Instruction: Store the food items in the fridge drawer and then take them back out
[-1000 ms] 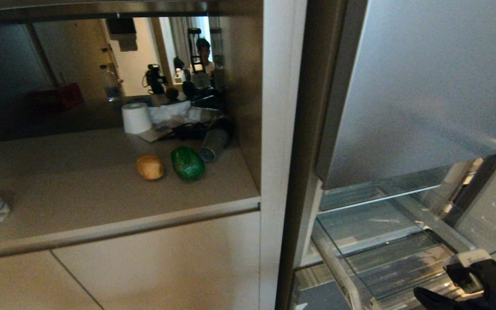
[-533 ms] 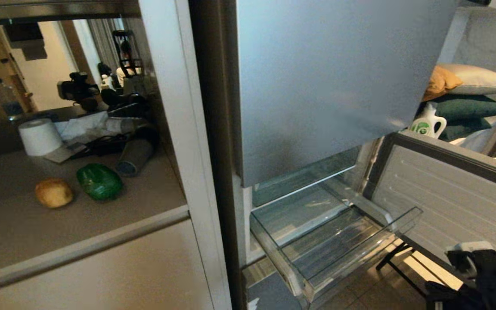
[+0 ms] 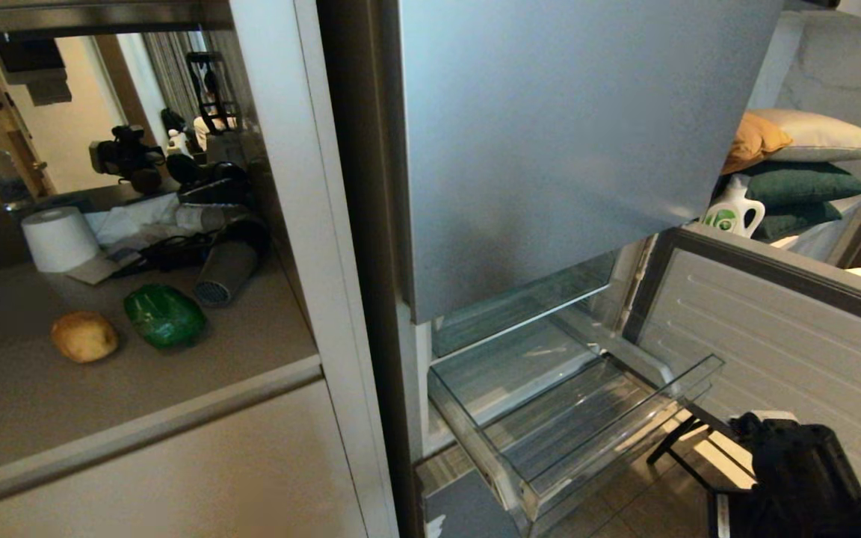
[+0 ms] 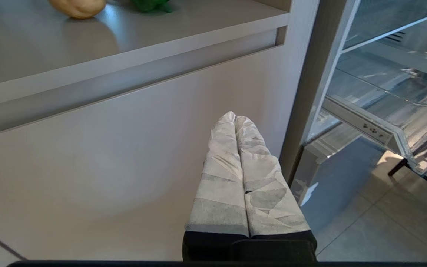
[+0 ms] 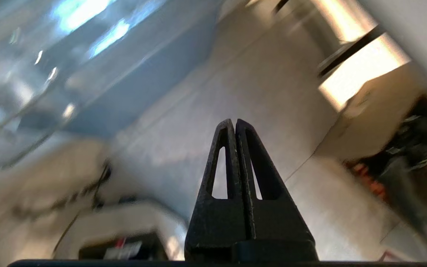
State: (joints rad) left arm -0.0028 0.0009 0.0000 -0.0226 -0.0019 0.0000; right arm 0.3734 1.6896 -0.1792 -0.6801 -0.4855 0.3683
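Kitchen corner, beige counter (image 3: 176, 373) on the robot's left, open silver fridge on its right. Nearest in head view: right gripper (image 5: 234, 124), seen there only as a dark bulk at the lower right corner, fingers not readable. Right wrist view fills that in: both black fingers pressed together, nothing between them, pointing over pale floor tiles; everything around is smeared, a clear plastic edge at one side, exact parts hard to make out. Left gripper (image 4: 235, 118) is outside head view; left wrist view alone shows it, its white-wrapped fingers closed flat against each other, empty, held low in front of the beige cabinet door (image 4: 106, 155), just beside the fridge's edge.

Next out: fridge drawer (image 3: 520, 486), clear plastic bin pulled out below the upper fridge door (image 3: 550, 149), nothing in it, ribbed floor visible. Silver-grey lower panel (image 3: 774, 336) stands beyond it on the right.

Farther: potato (image 3: 84, 336) and bell pepper (image 3: 164, 315) lie on the counter, just beside each other, well apart from the drawer. Left wrist view catches only their lower edges, cut off. Behind them a paper roll (image 3: 59, 238), a grey cylinder (image 3: 225, 273) on its side and dark clutter, too murky to sort. Far right: stacked cushions (image 3: 804, 172) and a white jug (image 3: 735, 209).
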